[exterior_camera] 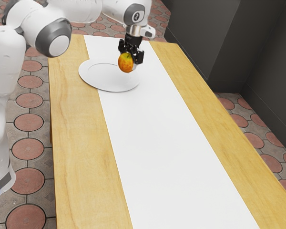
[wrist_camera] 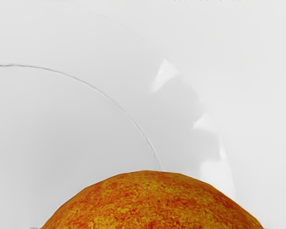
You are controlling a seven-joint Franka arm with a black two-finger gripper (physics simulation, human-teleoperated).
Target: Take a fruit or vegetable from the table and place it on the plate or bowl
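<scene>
An orange-yellow mottled fruit [exterior_camera: 126,62] hangs in the air over the right edge of the white plate [exterior_camera: 101,75] at the far end of the table. My black gripper [exterior_camera: 130,57] is shut on the fruit, its fingers coming down on either side of it. In the wrist view the fruit [wrist_camera: 152,202] sits right under my hand, and the plate's rim [wrist_camera: 190,129] curves past just beyond it.
A white runner [exterior_camera: 167,157] lies lengthwise down the wooden table [exterior_camera: 76,157]. A dark wall [exterior_camera: 238,38] stands past the table at the exterior view's right. The floor is brown round tile.
</scene>
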